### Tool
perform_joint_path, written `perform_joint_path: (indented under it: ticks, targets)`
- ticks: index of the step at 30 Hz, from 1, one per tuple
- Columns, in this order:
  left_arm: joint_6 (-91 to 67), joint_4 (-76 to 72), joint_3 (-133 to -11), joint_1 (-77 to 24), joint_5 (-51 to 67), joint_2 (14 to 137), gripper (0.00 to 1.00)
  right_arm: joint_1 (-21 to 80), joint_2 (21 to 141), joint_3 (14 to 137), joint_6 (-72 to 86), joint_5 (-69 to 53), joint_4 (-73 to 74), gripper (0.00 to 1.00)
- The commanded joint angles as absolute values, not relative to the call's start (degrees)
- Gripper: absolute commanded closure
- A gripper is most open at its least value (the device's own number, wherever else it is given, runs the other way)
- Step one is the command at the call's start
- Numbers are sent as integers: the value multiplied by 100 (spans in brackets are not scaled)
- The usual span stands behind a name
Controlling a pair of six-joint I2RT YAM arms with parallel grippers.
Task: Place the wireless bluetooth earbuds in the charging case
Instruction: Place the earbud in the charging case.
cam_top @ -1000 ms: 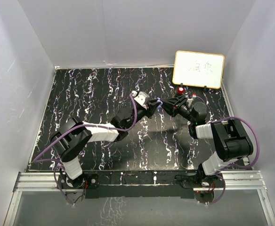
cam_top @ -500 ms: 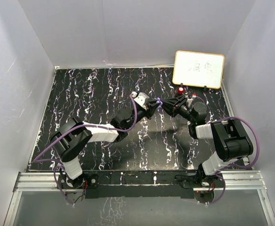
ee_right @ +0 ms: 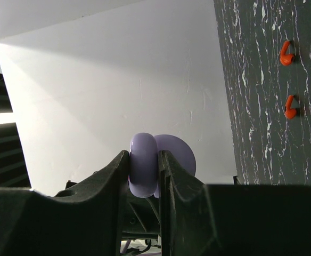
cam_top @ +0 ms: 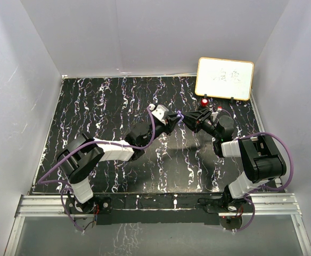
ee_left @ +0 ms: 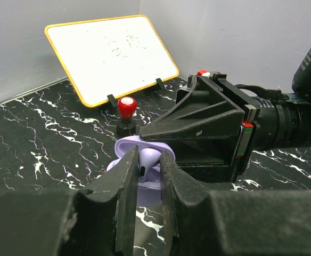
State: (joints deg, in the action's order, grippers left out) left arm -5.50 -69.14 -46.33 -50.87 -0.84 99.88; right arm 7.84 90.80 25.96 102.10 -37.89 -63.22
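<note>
- Two claws meet above the middle of the worktop (cam_top: 107, 106). The right claw (ee_right: 144, 156) is clamped on the open pale purple charging case (ee_right: 142, 176) and holds it off the surface.
- The left claw (cam_top: 173, 118) is closed on one pale purple earbud (ee_left: 144, 166), its fingers pinching the bud from both sides. The bud sits at the mouth of the case, touching or just above the lower shell.
- Step in hand, as judged: seating this purple earbud into its socket.
- Next move calls for a short, straight push into the socket, with the right claw holding the case steady. The left claw fingers then part without dragging the bud back out. Whether the bud is aligned with the socket cannot be told from these views.
- Two red earbuds (ee_right: 286, 53) lie on the worktop, well apart from the case, not yet loaded. The second purple earbud is not visible.
- Compared with the earlier top view: both arms keep nearly the same pose. The left claw appears marginally closer to the case, and nothing else has shifted.
</note>
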Motion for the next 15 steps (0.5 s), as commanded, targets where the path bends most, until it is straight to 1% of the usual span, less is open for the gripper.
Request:
perform_joint_path:
  ticks: [1,7,15]
  targets:
    - [-475,-6979,-4585,-5122,-35,9740,80,787,8998,2610,10250,-3708,-6794,100]
    - [-466,-6965,-4588,-5116,-42,9734,73,780,9000,2602,10257,-3709,-6821,100]
    - [-457,-6962,-4595,-5117,-44,9730,72,788,9005,2593,10276,-3702,-6857,100]
